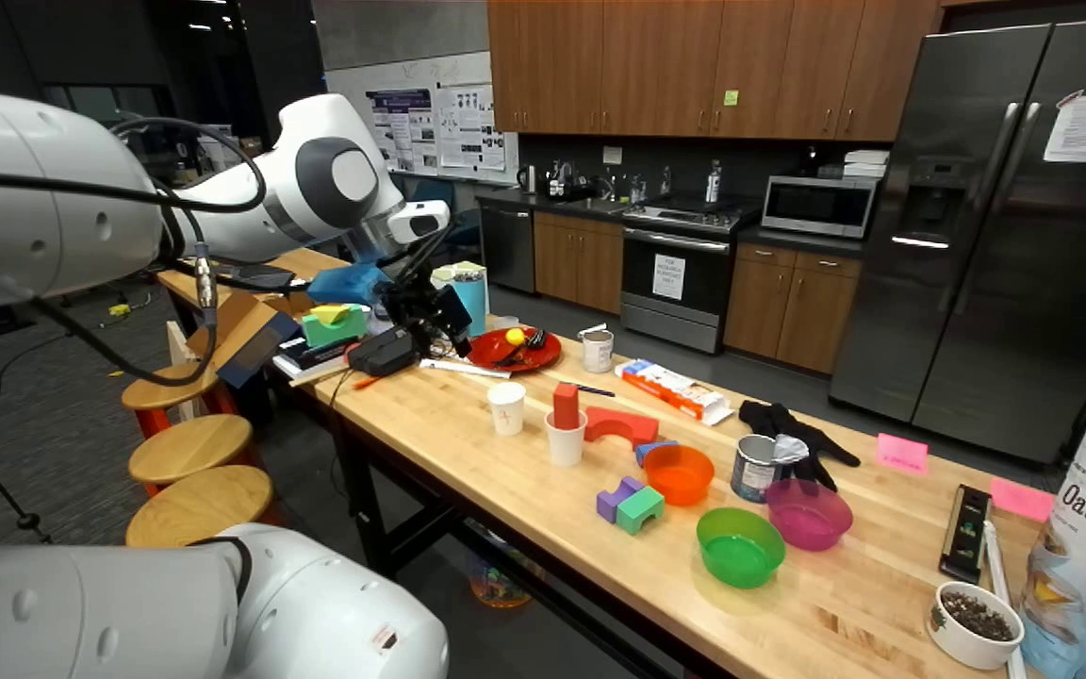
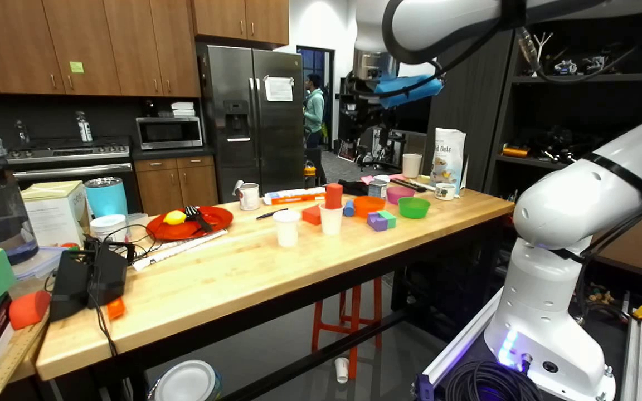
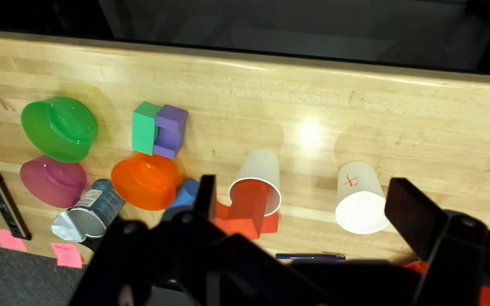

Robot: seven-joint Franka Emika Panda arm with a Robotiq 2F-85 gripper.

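My gripper [image 3: 304,197] is open and empty, with its black fingers spread wide in the wrist view. It also shows, dark, above the table in both exterior views [image 1: 439,316] [image 2: 357,114]. A white cup [image 3: 262,163] with a tall red block [image 3: 249,208] in it stands upright between the fingers' lines of view. A second white cup [image 3: 357,182] with a red mark stands beside it, its inside bright. A red arch block [image 1: 623,426] lies behind the block cup. A blue pen [image 3: 311,256] lies nearby. The gripper touches none of these.
Orange [image 1: 680,476], green [image 1: 741,547] and magenta [image 1: 809,516] bowls, a purple block [image 1: 617,500], a green block [image 1: 640,509] and an opened can [image 1: 753,469] are on the table. A red plate [image 2: 215,214] holds a yellow item and dark utensils. An oats bag [image 1: 1085,538] stands at one end.
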